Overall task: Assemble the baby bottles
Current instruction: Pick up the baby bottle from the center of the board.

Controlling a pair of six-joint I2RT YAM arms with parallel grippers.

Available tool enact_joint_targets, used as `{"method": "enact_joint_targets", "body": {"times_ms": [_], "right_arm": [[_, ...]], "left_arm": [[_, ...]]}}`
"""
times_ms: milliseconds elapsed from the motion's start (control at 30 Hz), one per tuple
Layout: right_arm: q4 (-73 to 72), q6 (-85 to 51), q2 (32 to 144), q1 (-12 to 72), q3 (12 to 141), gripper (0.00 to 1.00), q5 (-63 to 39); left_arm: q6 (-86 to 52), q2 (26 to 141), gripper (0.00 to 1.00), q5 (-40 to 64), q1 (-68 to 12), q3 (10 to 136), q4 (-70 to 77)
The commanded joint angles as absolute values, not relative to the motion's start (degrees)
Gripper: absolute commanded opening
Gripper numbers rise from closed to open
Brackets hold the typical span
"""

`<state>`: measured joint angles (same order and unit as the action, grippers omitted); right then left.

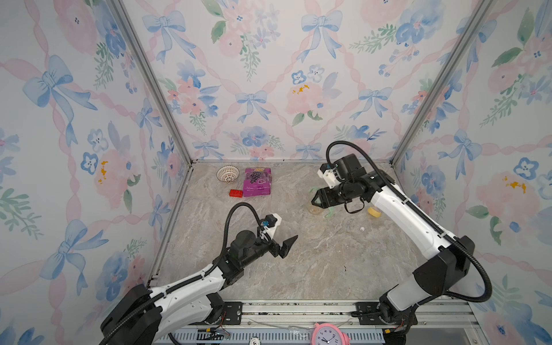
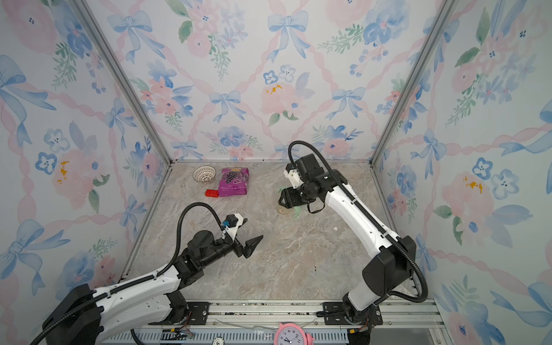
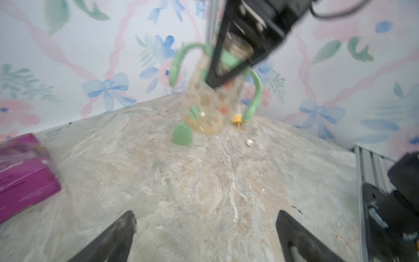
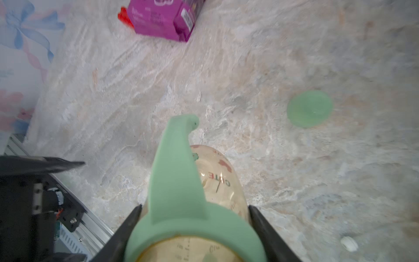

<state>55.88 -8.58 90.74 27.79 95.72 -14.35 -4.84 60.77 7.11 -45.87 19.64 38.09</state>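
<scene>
My right gripper (image 1: 316, 200) (image 4: 195, 207) is shut on the baby bottle (image 3: 210, 106) (image 4: 217, 179), one finger on each side of its mint-green two-handled collar (image 4: 181, 204). The clear amber-tinted bottle is tilted, and its base is well above the table (image 1: 315, 209) (image 2: 282, 210). A mint-green dome cap (image 3: 182, 136) (image 4: 309, 108) stands on the table beside it. A yellow ring (image 1: 373, 212) (image 3: 237, 118) lies to the right of the bottle, by the right arm. My left gripper (image 1: 291, 243) (image 2: 255, 243) (image 3: 206, 214) hovers open and empty over the middle of the table, facing the bottle.
At the back left are a purple packet (image 1: 257, 181) (image 4: 163, 20), a white perforated bowl (image 1: 228, 173) and a red brick (image 1: 236, 193). A small white bead (image 1: 362, 229) (image 3: 249, 142) lies near the yellow ring. A pink clock (image 1: 328, 334) sits on the front rail.
</scene>
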Motion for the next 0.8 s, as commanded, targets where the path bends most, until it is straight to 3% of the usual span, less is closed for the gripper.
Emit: {"method": "enact_joint_targets", "body": {"times_ms": [0, 333, 767], "right_arm": [[65.3, -9.45, 90.97, 29.45, 99.21, 0.32, -22.57], [59.53, -13.34, 89.83, 32.07, 94.26, 0.31, -28.74], [57.32, -14.6, 88.77, 36.6, 89.67, 0.3, -28.44]], "left_arm": [[6.29, 65.68, 0.98, 14.76, -46.31, 23.85, 53.45], [6.3, 72.74, 0.98, 14.23, -46.64, 26.13, 53.93], [6.55, 76.5, 0.9, 12.76, -44.92, 29.07, 52.91]]}}
